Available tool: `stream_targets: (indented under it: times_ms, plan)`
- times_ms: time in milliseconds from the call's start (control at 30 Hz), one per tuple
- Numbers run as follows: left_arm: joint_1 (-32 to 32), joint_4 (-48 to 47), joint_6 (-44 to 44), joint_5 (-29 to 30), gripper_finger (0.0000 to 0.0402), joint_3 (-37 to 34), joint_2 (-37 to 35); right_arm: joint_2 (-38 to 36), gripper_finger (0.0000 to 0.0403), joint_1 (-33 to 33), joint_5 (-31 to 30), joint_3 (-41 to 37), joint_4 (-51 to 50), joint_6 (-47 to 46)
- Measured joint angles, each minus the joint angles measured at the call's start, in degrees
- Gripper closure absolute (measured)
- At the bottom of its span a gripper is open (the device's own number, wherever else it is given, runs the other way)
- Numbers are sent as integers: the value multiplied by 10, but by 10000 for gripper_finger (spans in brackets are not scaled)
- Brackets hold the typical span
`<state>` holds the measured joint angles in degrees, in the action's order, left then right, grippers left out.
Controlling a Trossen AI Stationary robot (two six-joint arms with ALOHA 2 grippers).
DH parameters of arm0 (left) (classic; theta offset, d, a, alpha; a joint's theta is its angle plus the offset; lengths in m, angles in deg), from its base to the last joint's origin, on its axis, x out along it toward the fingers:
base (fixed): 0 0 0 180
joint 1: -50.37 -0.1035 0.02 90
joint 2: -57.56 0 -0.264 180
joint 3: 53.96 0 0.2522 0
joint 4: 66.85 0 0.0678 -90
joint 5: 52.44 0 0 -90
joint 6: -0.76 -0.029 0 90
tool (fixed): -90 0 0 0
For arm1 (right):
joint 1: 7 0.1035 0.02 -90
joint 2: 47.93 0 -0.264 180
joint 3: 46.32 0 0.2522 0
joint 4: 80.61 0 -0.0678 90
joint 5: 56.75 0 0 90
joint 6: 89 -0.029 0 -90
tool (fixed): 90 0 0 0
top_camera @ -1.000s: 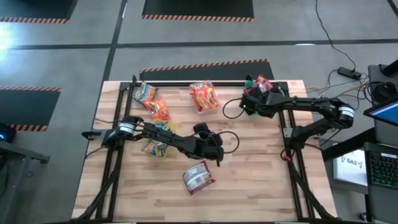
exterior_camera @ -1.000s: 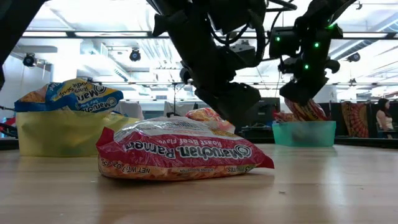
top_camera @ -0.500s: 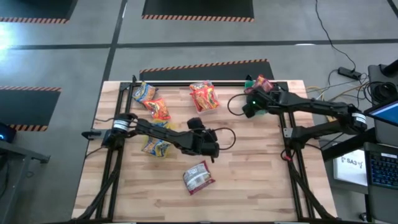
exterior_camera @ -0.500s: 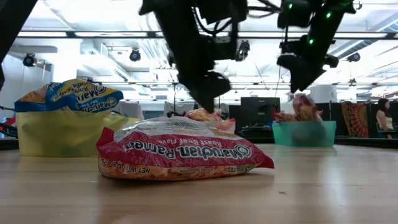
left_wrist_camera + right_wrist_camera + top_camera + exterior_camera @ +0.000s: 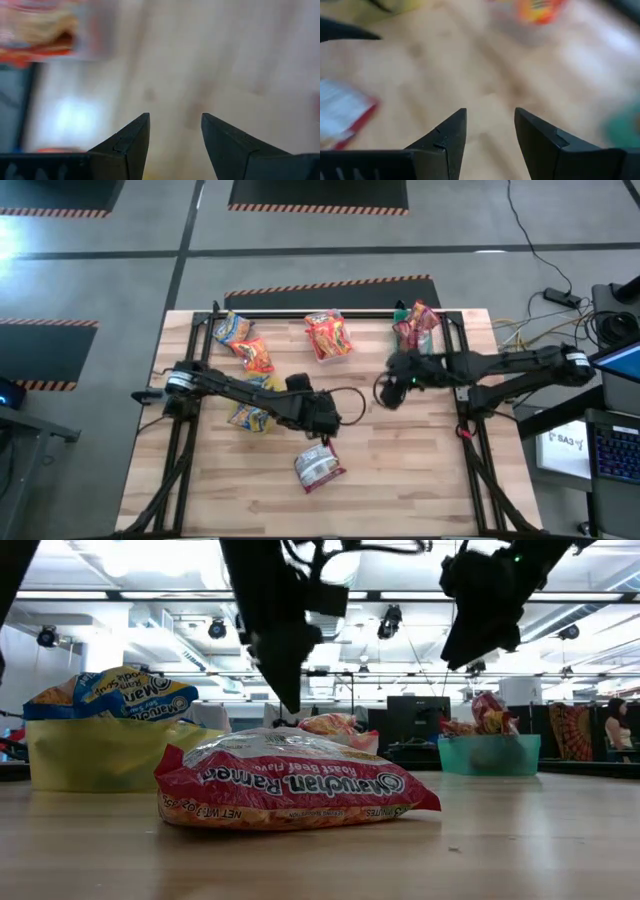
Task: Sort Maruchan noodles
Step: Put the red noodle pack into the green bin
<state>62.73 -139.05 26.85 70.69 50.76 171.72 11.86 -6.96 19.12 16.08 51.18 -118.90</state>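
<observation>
L gripper (image 5: 325, 423) hangs over mid desk (image 5: 400, 470), jaws parted w/ nothing between. R gripper (image 5: 393, 388) sits above the desk's right part, jaws also apart & empty. One red noodle packet (image 5: 319, 465) lies flat near the front edge; others rest in the yellow tub (image 5: 100, 752), clear tub (image 5: 328, 337) & green tub (image 5: 489, 754).

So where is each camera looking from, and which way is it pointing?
High view: above, looking straight down; both arms, left gripper, right gripper.
Low view: table height, looking across at the red noodle packet; arms hang from above.
Left wrist view: on the left arm, facing the wooden table; open fingers show.
Right wrist view: same on the right arm; fingers open.
High and low views share the red noodle packet.
</observation>
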Motion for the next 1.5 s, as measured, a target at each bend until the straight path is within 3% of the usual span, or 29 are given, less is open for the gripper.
stream_targets:
  times_ms: [167,267,400,600,700,900,1400,1500]
  plan:
    - [63,3,41,-97,238,0,-17,30,248,85,49,-18,75,-43]
    - [118,7,88,-114,237,0,-23,55,242,130,81,-26,111,-81]
    - [184,30,148,-101,237,0,-24,98,224,176,106,-29,152,-124]
    - [250,36,211,-7,237,0,-10,167,195,221,107,-27,219,-146]
    - [262,32,250,-13,237,0,-9,195,191,234,107,-18,234,-152]
    - [266,24,300,-90,238,-17,-9,250,193,237,106,2,238,-139]
    - [265,183,349,-114,238,-155,-7,342,198,236,89,35,245,14]
    - [259,257,346,-113,238,-187,-7,355,197,236,65,49,245,32]
